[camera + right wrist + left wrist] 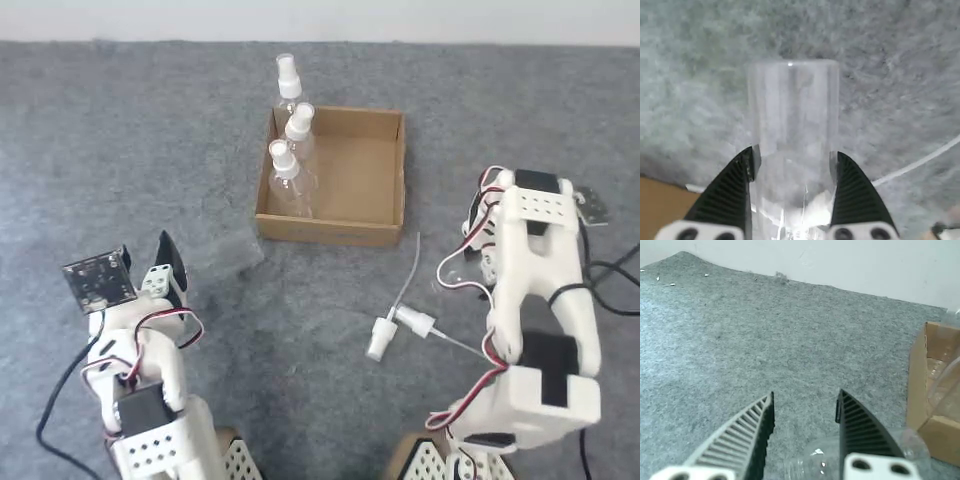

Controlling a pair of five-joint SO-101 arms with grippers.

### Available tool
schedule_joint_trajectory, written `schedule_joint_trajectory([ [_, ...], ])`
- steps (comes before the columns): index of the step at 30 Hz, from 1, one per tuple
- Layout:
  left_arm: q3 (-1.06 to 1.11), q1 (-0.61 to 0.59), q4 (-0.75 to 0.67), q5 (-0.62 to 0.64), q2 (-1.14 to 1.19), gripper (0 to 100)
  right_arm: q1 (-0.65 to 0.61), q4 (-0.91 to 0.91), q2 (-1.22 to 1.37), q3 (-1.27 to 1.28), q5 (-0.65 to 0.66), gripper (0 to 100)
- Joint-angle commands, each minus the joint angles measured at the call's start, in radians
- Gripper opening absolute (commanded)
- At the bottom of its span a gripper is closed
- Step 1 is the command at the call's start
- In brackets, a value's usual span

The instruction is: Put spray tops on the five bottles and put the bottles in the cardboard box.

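Right gripper [794, 152]: pinched a clear uncapped plastic bottle [792, 100] over grey carpet [120, 150]
Left gripper [805, 394]: fingers spread above a second clear bottle [812, 462] lying on the carpet
Brown cardboard box [402, 175]: held three spray-topped bottles [290, 180] along one wall
Two white spray tops [381, 338]: lay loose near the box

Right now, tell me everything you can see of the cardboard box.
The cardboard box is shallow, open-topped, brown, lying flat on the grey carpet beyond both arms. Inside, a near bottle and a middle bottle, clear with spray tops, stand against its left wall; a far bottle stands at its far-left corner. Nothing else touches it.
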Motion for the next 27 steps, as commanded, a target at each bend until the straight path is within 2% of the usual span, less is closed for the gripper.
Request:
schedule_joint_trajectory([
  [1, -0.025, -0.006, -0.026, -0.006, -0.015, 19, 0.013, -0.039, 0.010, -0.017, -0.049, 1.0],
  [12, -0.025, -0.006, -0.026, -0.006, -0.015, 19, 0.004, -0.061, 0.033, -0.018, 0.058, 0.9],
  [25, -0.025, -0.006, -0.026, -0.006, -0.015, 19, 0.005, -0.061, 0.033, -0.018, 0.052, 1.3],
  [27, -0.025, -0.006, -0.026, -0.006, -0.015, 19, 0.004, -0.061, 0.033, -0.018, 0.052, 4.9],
])
